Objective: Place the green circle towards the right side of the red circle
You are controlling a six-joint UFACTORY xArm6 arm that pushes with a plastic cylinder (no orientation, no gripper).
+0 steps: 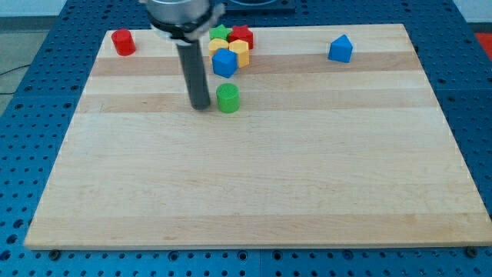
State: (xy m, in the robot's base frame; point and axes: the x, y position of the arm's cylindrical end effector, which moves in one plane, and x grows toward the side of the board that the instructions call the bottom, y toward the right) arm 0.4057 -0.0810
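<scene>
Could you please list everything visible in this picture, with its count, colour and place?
Red circle block: one, red, top left corner of the board.
Green circle block: one, green, upper middle, just right of my tip.
Blue cube block: one, blue, front of the cluster at top centre.
Yellow blocks: shapes unclear, yellow, in the cluster.
Green star block: one, green, cluster's top.
Red block: one, red, cluster's top right.
Blue triangle block: one, blue, top right.
Wooden board: one, pale wood, on a blue perforated table.
My tip: one dark rod, close beside the green circle's left.
</scene>
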